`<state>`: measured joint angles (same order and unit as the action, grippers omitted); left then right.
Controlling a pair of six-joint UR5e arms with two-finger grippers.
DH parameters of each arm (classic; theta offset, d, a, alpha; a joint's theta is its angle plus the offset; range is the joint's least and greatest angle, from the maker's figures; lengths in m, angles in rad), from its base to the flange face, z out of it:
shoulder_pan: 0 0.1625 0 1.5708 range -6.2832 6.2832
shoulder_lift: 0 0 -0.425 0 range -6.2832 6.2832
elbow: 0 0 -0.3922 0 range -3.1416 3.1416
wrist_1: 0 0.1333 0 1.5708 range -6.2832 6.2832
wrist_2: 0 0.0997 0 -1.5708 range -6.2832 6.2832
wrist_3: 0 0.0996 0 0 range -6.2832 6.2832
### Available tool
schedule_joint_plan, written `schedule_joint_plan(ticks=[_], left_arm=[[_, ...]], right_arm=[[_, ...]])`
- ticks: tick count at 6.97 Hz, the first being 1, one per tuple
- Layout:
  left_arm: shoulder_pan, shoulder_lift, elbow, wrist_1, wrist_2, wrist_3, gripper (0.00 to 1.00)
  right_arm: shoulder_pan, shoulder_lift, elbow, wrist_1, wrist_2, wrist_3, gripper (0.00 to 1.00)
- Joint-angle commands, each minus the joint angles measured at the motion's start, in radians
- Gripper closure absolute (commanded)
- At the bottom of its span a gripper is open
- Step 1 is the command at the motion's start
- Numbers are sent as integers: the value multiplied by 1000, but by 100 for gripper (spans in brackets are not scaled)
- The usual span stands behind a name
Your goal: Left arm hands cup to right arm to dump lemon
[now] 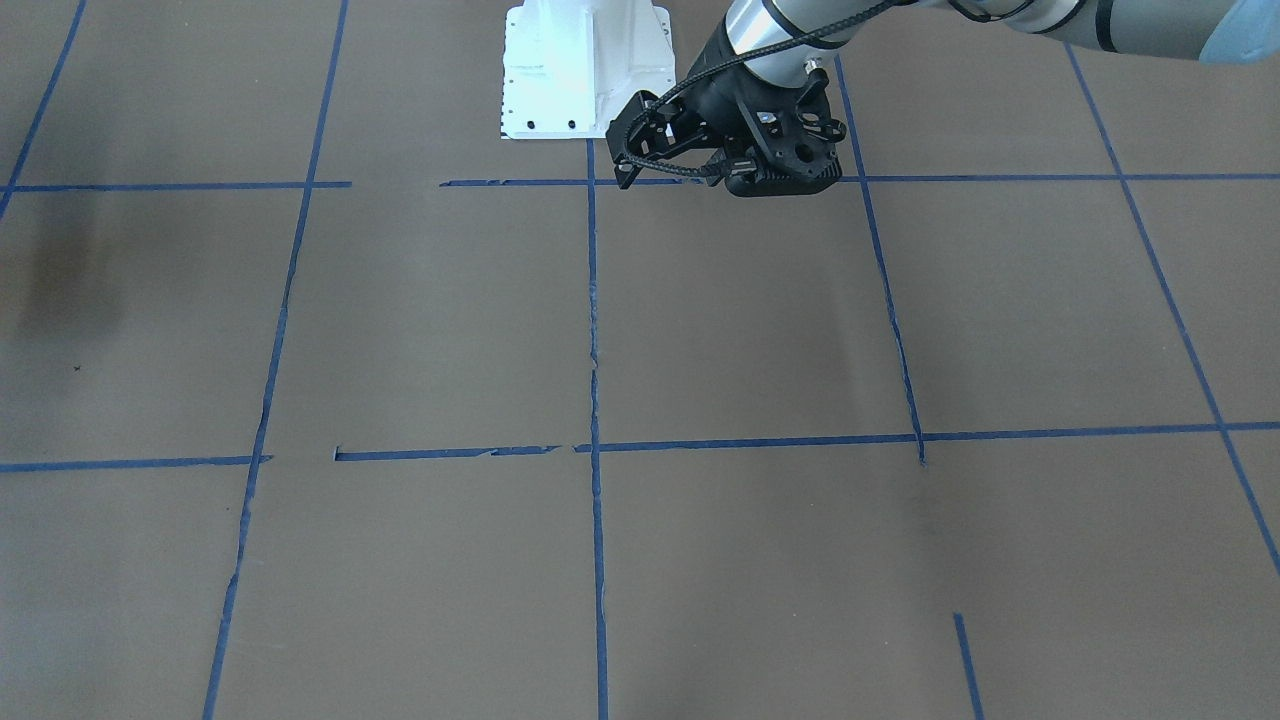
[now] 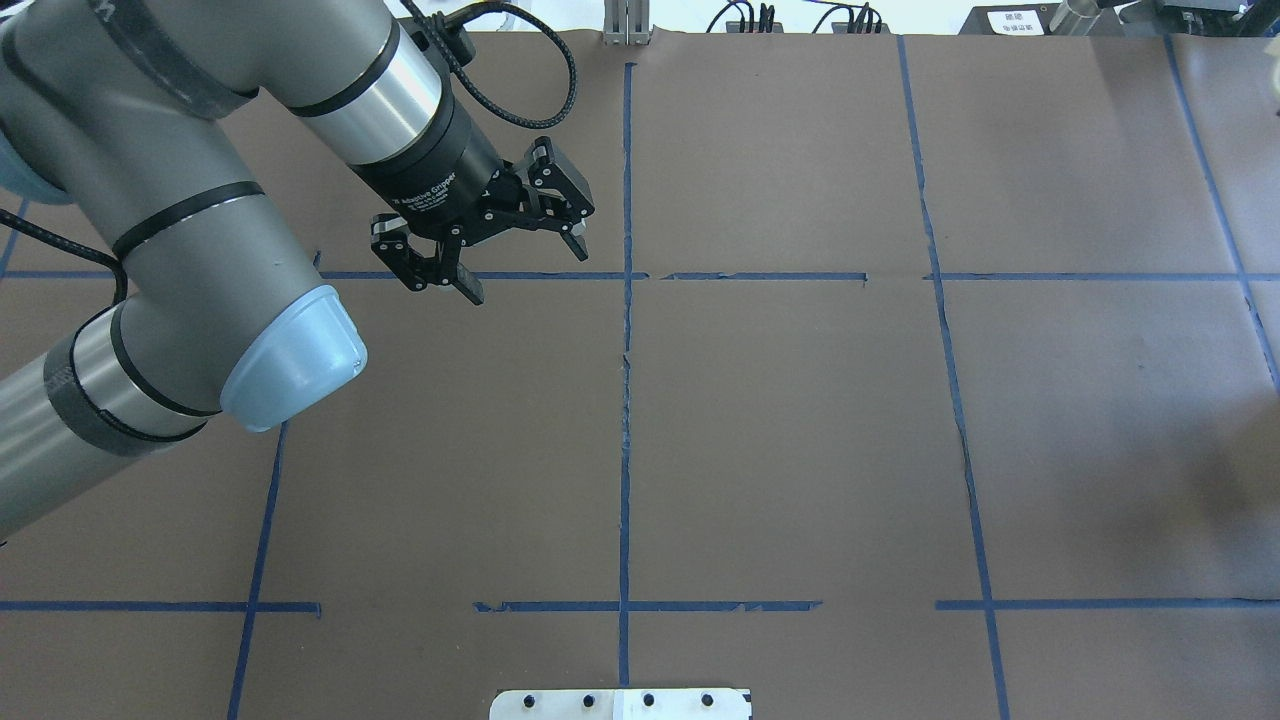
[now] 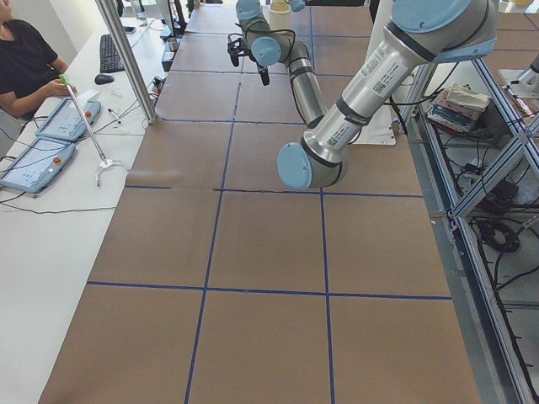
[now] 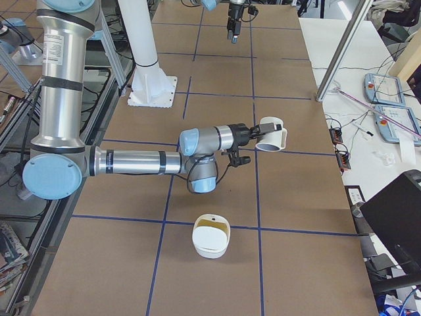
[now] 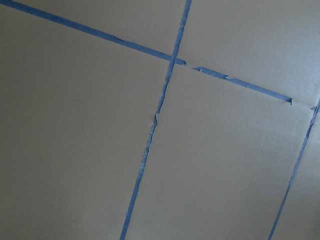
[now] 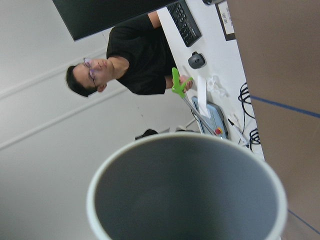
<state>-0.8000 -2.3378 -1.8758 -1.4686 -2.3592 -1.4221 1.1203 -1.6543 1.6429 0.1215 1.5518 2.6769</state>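
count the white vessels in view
2. The cup lies sideways at the right arm's end; a bowl sits on the table, nearer the exterior right camera. None seems hidden.

text "Adaptive Gripper", white | on black collar of left arm (image 2: 180, 250), behind the jaws

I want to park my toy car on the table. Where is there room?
The brown squares between the blue tape lines in the middle of the table are bare, in front of the open left gripper. It is busier by the right arm: the cup hangs at its tip over the table, and a white bowl sits nearby.
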Motion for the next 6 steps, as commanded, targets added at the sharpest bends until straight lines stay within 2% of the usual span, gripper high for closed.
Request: schedule_joint_plan(ticks=[1, 2, 4, 6], left_arm=[[-1, 0, 0, 1, 6, 0, 0], [-1, -2, 3, 1, 12, -1, 0], [1, -8, 11, -1, 34, -1, 0], [1, -11, 21, -10, 54, 2, 0]], right_arm=[[-231, 106, 38, -201, -213, -467, 98], [-302, 141, 38, -250, -261, -726, 98], [-501, 252, 32, -372, -466, -1136, 97], [-635, 402, 32, -625, -605, -1282, 98]])
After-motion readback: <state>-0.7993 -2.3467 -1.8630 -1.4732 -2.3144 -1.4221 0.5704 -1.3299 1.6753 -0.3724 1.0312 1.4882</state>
